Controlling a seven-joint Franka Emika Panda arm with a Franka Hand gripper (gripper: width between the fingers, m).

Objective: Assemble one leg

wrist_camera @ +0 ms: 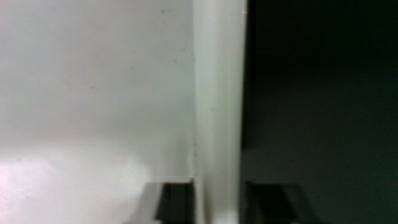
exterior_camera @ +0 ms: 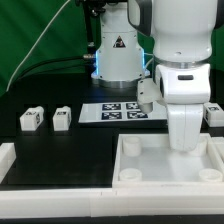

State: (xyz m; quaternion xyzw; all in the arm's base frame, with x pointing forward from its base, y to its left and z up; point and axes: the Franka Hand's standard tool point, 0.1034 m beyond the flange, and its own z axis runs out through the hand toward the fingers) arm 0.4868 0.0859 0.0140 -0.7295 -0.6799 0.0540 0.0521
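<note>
White arm [exterior_camera: 186,95], dark joint bands [exterior_camera: 184,66] (warning triangle [exterior_camera: 117,42] on base [exterior_camera: 116,62])

In the wrist view my gripper [wrist_camera: 221,203] shows only as two dark fingertips [wrist_camera: 176,203], clipped by the picture's edge and soft with blur. A pale band [wrist_camera: 215,100] runs between them; I cannot tell what it belongs to, or whether I touch it. In the exterior view I cannot make out my fingers below my wrist housing [exterior_camera: 186,95], which also covers one end of the marker board [exterior_camera: 115,111] and a stretch of the far rim of the tray [exterior_camera: 128,160]. A white block [exterior_camera: 214,115] at the exterior view's right edge is cut off; too little shows to name it. The tags on the leftmost leg [exterior_camera: 30,119] and the leg beside it [exterior_camera: 62,118] are too small to read.
</note>
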